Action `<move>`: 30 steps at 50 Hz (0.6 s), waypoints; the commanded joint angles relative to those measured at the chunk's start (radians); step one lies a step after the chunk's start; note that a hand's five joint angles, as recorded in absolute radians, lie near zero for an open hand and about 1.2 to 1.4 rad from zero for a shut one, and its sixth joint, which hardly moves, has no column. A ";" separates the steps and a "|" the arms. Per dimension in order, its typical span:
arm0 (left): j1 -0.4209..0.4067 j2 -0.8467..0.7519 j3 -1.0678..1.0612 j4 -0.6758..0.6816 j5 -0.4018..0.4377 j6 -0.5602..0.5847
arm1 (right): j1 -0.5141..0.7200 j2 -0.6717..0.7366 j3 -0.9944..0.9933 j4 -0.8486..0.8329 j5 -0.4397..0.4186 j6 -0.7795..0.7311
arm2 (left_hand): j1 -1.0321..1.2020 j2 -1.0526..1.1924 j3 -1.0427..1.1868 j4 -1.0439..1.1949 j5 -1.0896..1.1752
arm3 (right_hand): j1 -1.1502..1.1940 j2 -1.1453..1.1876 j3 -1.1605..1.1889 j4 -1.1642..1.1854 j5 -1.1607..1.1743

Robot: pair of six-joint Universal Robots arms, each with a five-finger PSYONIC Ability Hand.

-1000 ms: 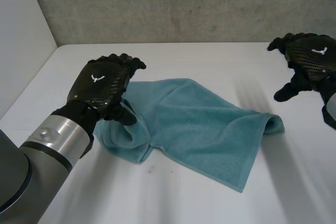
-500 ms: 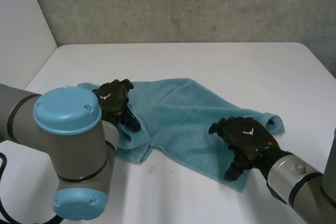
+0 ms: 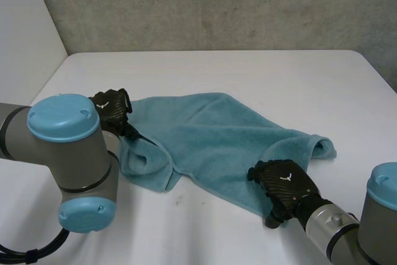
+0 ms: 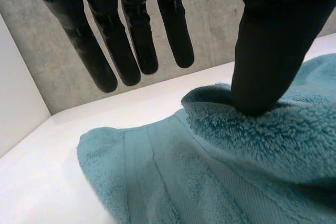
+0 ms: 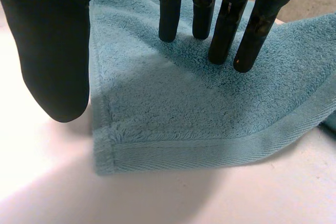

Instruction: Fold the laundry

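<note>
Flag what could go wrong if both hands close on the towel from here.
1. The left hand rests its thumb on a bunched fold of the towel, with its fingers straight and clear of the cloth. Closing may grab several layers at once.
2. The right hand has its fingers over the near corner, but its thumb is beside the hem, over the table. It may slip off without catching cloth.
3. The far corner is curled over, and folding could lock that in.
</note>
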 commanded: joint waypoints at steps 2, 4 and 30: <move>0.000 -0.006 -0.009 0.003 0.005 -0.006 | 0.004 0.029 0.004 -0.048 0.002 -0.006 | 0.156 0.163 0.164 0.166 0.174 | 0.178 0.178 0.099 0.095 0.108; 0.000 -0.006 -0.011 0.003 0.005 -0.006 | 0.005 0.032 0.002 -0.051 0.002 -0.015 | 0.153 0.160 0.161 0.163 0.172 | 0.181 0.181 0.102 0.098 0.111; 0.000 0.004 -0.042 0.006 0.008 -0.006 | -0.004 0.085 -0.045 -0.157 0.091 -0.120 | 0.135 0.142 0.144 0.145 0.154 | 0.277 0.278 0.199 0.195 0.208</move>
